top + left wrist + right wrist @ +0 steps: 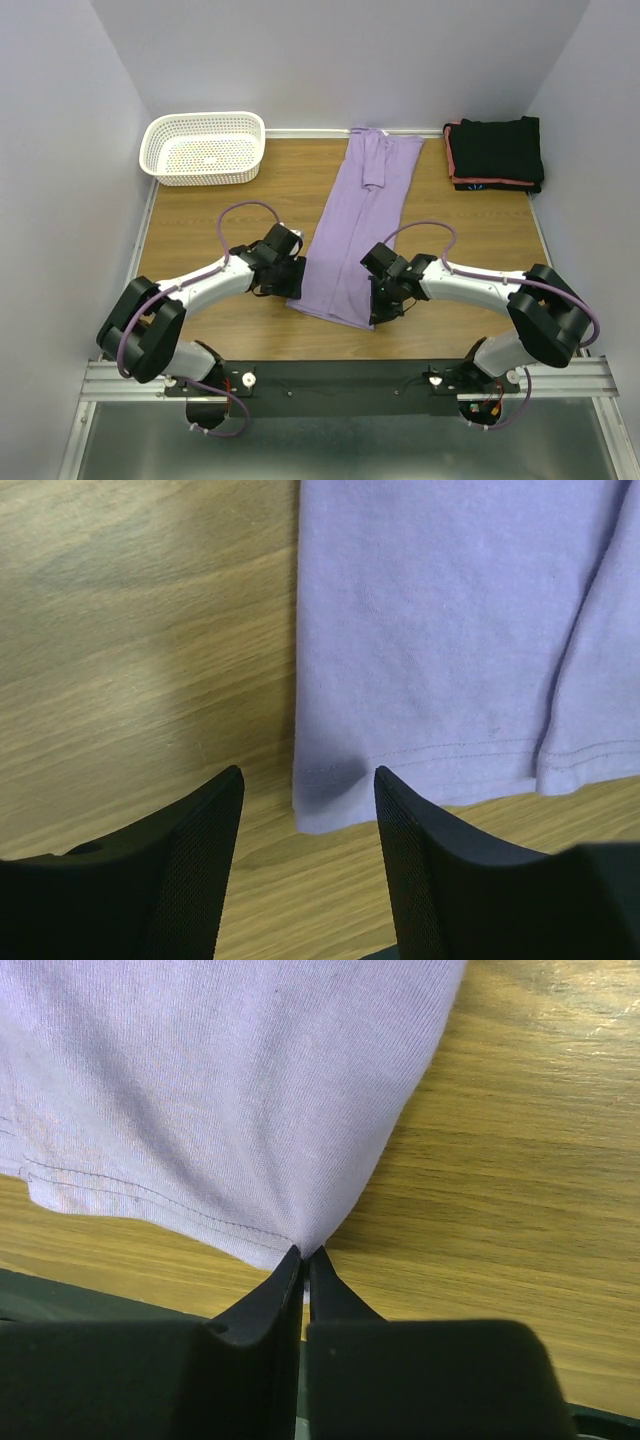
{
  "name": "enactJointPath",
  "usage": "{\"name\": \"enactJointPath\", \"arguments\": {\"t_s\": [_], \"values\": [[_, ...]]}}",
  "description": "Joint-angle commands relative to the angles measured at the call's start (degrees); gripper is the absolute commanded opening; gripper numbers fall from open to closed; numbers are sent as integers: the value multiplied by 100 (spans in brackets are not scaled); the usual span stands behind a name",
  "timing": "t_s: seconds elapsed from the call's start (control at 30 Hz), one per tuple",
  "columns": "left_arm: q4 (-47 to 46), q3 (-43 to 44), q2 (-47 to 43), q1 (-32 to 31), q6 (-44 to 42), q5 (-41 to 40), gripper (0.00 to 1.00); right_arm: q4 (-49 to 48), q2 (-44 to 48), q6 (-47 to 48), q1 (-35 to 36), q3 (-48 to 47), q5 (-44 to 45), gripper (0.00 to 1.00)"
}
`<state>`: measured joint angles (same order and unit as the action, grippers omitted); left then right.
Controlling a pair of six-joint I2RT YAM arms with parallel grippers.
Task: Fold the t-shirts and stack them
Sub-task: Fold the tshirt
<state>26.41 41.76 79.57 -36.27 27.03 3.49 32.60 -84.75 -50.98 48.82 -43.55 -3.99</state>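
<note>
A lavender t-shirt lies lengthwise down the middle of the wooden table, folded into a long strip with its hem nearest me. My left gripper is open at the hem's left corner, which lies flat on the wood between its fingers. My right gripper is shut on the hem's right corner and pinches the cloth. Folded black shirts, one with a coral-red edge, are stacked at the back right corner.
A white mesh basket stands at the back left. Walls close in the table at the back and both sides. Bare wood shows left and right of the lavender shirt.
</note>
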Motion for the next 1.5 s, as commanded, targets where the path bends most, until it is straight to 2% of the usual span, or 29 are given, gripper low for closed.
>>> {"name": "enactJointPath", "arguments": {"t_s": [0.0, 0.23, 0.3, 0.4, 0.43, 0.5, 0.53, 0.63, 0.93, 1.07, 1.27, 1.37, 1.47], "values": [[92, 25, 172, -108, 4, -6, 62, 27, 11, 27, 49, 13, 3, 10], [92, 43, 375, -284, 31, -76, 55, -8, 29, 53, 49, 31, -14, 10], [110, 17, 393, -301, 57, -129, 49, -8, 37, 71, 49, 31, -14, 9], [153, -18, 366, -310, 83, -138, 38, -8, 64, 79, 40, 31, -23, 8], [171, -36, 323, -319, 92, -129, 31, -8, 81, 106, 49, 22, -23, 8], [189, -88, 279, -328, 110, -120, 23, -8, 116, 141, 49, 5, -14, 7], [241, -98, 217, -328, 119, -120, 15, -8, 151, 158, 58, -4, -32, 6], [442, -141, 86, -337, 154, -155, 1, 1, 204, 308, 58, 4, -233, 1], [1173, -36, -951, -337, 312, 213, 0, 326, 512, 703, 66, 84, -1235, 1], [1208, -54, -1233, -328, 356, 354, 0, 615, 793, 791, 66, -74, -772, 0], [848, 666, -672, -144, 251, 337, 0, 994, 723, 1072, -240, -707, 363, 1], [481, 1306, -129, 155, 58, 275, 0, 985, 583, 1572, -906, -1049, 741, 1], [198, 1903, 512, 445, -126, 451, 0, 985, 372, 1898, -1286, -1480, 1048, 1]]}}
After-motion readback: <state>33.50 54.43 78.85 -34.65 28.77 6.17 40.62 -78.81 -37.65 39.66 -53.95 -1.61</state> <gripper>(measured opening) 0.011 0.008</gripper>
